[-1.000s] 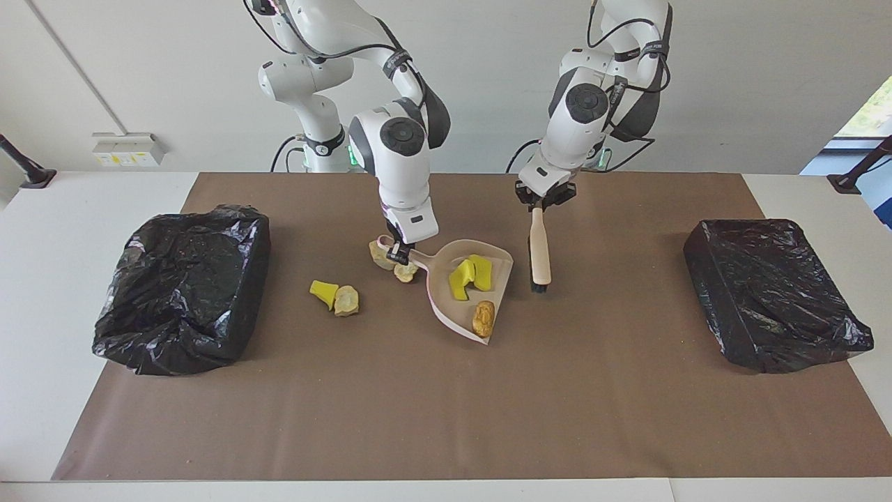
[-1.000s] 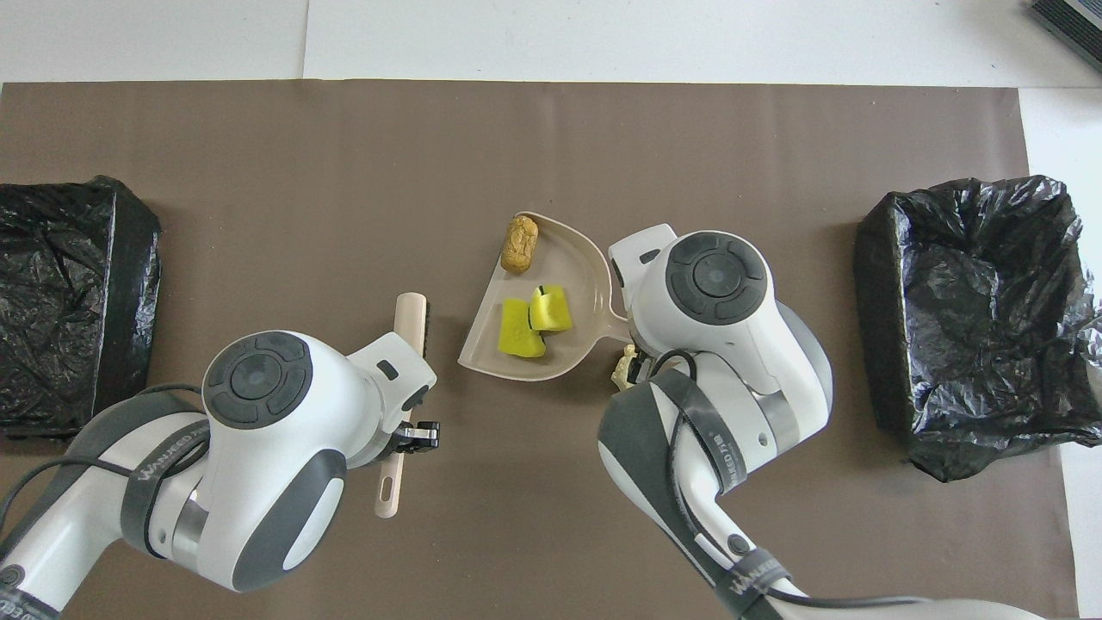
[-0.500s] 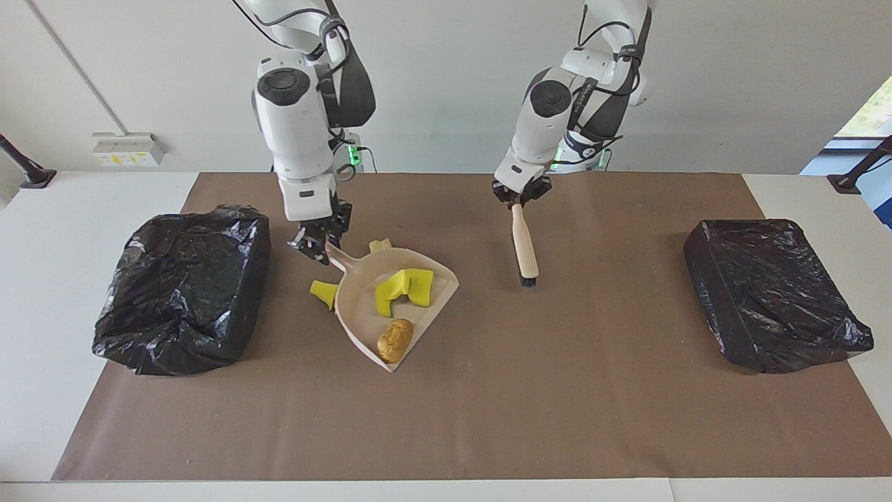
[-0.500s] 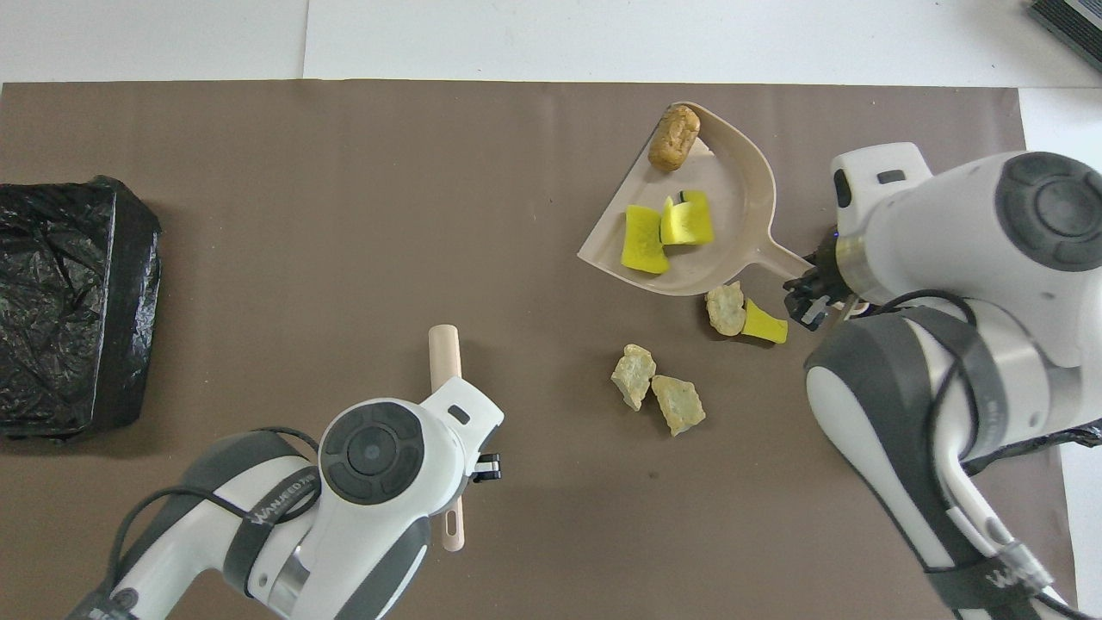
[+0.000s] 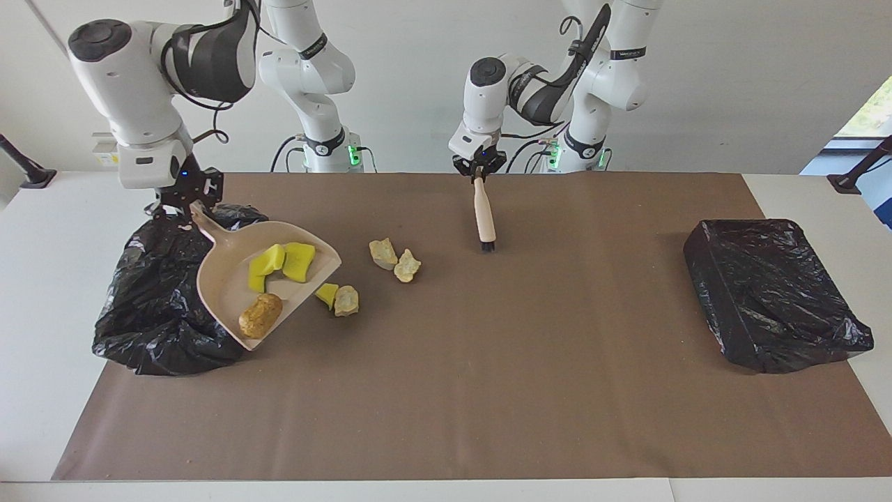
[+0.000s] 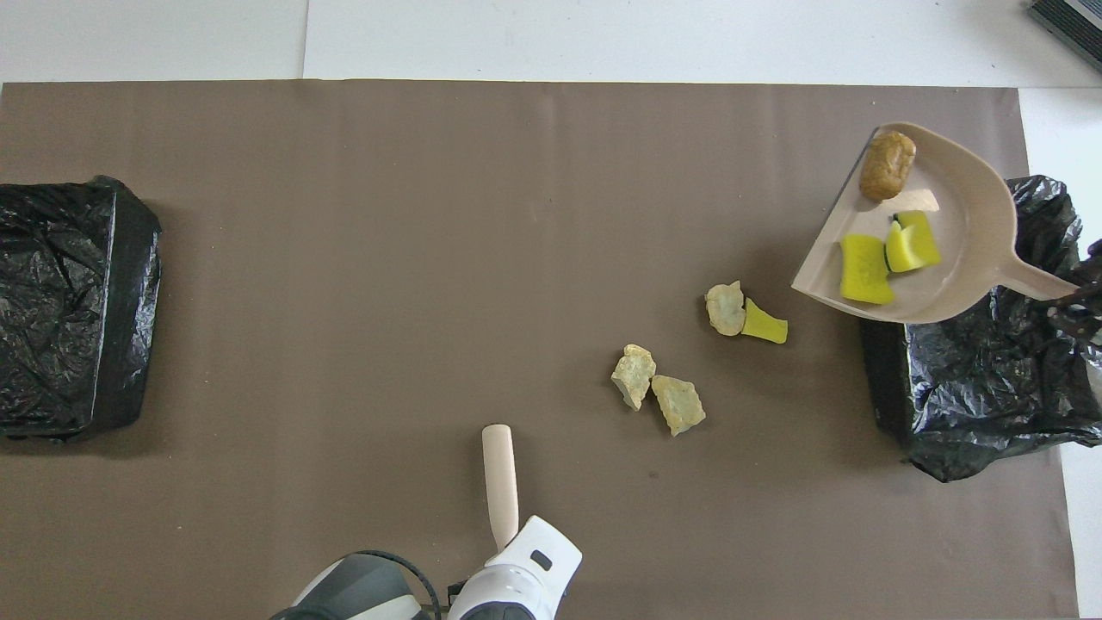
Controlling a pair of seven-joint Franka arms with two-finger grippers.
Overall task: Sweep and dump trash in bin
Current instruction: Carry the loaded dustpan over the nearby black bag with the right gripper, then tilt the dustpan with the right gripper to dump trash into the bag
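Beige dustpan (image 5: 268, 293), gripped by the right tool (image 5: 182, 203), should tip fully over the bin (image 5: 164, 293); left tool (image 5: 479, 167) clamps the brush (image 5: 483, 216).

No text, label or number can be read on anything here.

dustpan (image 5: 223, 293) beige | sponges (image 5: 282, 261) yellow | bins (image 5: 766, 293) black | mat (image 5: 488, 383) brown

At the frame's left, the right gripper (image 5: 182, 207) holds a loaded dustpan (image 5: 230, 296) raised over a black bin (image 5: 150, 307).
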